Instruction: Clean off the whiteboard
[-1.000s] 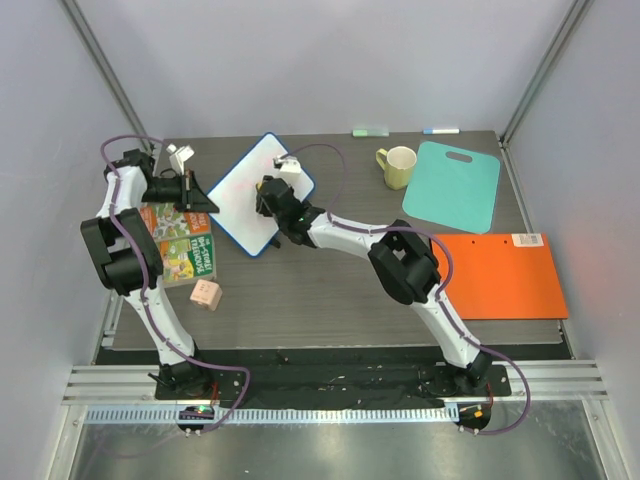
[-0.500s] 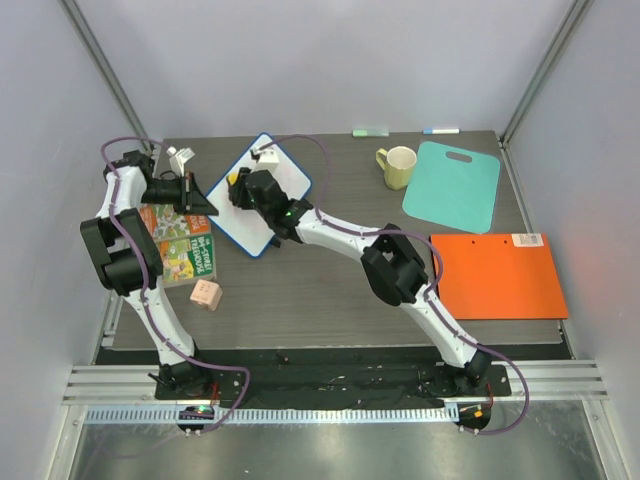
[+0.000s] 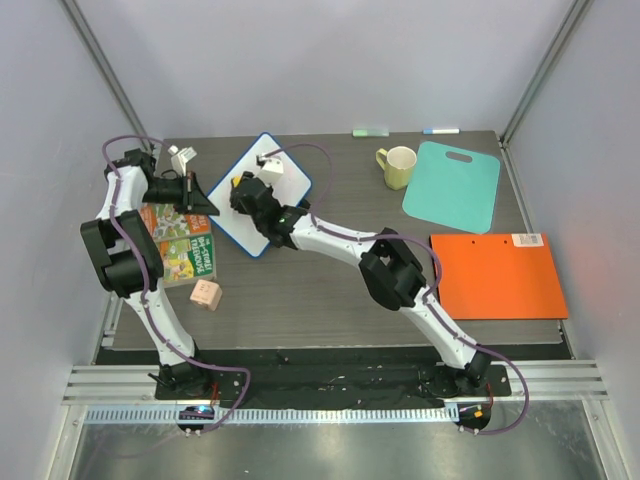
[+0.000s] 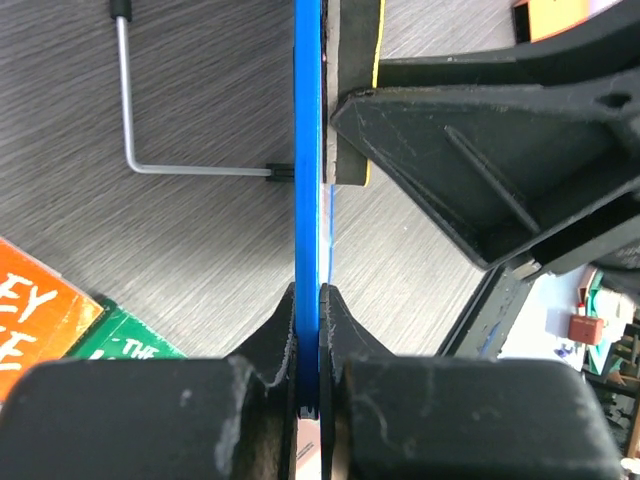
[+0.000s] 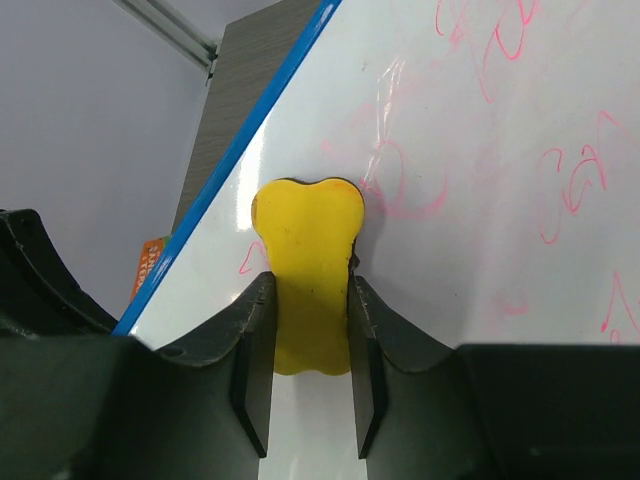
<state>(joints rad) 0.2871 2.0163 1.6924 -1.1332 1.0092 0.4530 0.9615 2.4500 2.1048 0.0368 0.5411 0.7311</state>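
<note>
Whiteboard (image 5: 480, 250) (blue-rimmed, pink scribbles) clamped by left end effector (image 4: 308, 292); right end effector (image 5: 308, 280) grips yellow eraser (image 5: 305, 225).

Whiteboard (image 5: 480, 200) face ahead of your right gripper (image 5: 307, 290): glossy, smooth white, reflections on it, pink marker traces. Its rim: smooth blue plastic by look, slight sheen. Eraser (image 5: 305, 260) between right fingers (image 5: 250, 350): yellow, matt, foam-like. From left gripper (image 4: 309, 296) you see grey felt-like layer on its board side. Fingers of both grippers: black matt plastic, scuffed, fine scratches. Beside left gripper, thin bent rod (image 4: 190, 170): bare shiny metal. Table (image 4: 200, 80): dark grey, matt, fine brushed grain.
</note>
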